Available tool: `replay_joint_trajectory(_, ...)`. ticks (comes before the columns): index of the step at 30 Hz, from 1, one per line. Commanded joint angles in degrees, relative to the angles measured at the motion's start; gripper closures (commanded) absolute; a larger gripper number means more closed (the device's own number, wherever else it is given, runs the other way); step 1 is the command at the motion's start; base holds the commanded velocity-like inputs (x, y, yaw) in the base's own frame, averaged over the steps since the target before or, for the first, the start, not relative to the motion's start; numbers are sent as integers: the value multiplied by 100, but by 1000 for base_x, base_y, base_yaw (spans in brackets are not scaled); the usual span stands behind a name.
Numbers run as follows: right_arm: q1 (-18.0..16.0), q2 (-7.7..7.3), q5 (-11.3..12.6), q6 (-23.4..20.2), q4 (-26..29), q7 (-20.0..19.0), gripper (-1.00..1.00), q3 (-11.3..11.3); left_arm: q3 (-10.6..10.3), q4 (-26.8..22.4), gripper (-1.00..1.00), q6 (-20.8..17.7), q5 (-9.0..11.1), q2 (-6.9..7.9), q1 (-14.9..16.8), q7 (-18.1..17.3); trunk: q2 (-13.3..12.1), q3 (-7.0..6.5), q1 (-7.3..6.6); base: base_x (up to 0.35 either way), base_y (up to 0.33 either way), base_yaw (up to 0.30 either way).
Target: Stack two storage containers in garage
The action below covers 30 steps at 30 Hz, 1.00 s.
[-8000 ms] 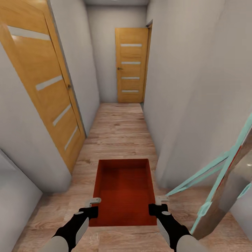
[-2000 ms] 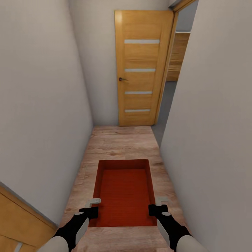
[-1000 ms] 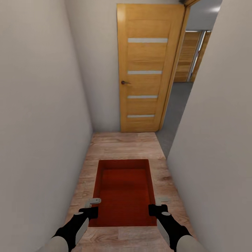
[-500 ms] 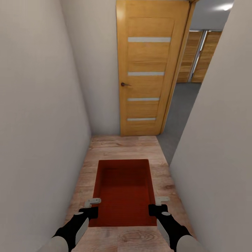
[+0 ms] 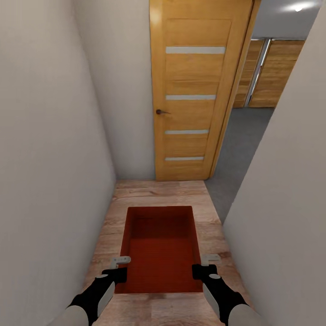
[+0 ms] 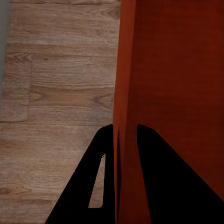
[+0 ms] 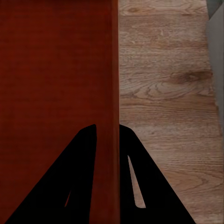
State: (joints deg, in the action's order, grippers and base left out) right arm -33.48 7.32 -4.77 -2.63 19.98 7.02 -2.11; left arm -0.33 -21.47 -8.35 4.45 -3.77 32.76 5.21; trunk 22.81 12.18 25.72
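Left gripper (image 5: 120, 267) and right gripper (image 5: 204, 266) each pinch a side wall of the storage container (image 5: 160, 249), carried lengthwise ahead over the wood plank floor (image 5: 158, 192), with the garage's grey floor (image 5: 240, 140) beyond the doorway, ahead-right.

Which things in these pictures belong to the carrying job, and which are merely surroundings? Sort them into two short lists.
Job:
- storage container, held by both sides
- left gripper, shut on its wall
- right gripper, shut on the opposite wall

Surroundings:
- grey floor past the doorway
- wooden door
- wood plank floor
- white walls
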Motion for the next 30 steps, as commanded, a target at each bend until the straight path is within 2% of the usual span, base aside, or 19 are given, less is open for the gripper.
replay_joint_trajectory(1,-9,-271,-77,-27,384,513,100,-237,-99,-15,100,-35,-208,9,-6,50,10,11,6,338,0,0)
replay_joint_trajectory(30,-9,-269,-77,-30,384,516,100,-237,-99,-15,100,-28,-217,8,-6,50,10,11,6,338,0,0)
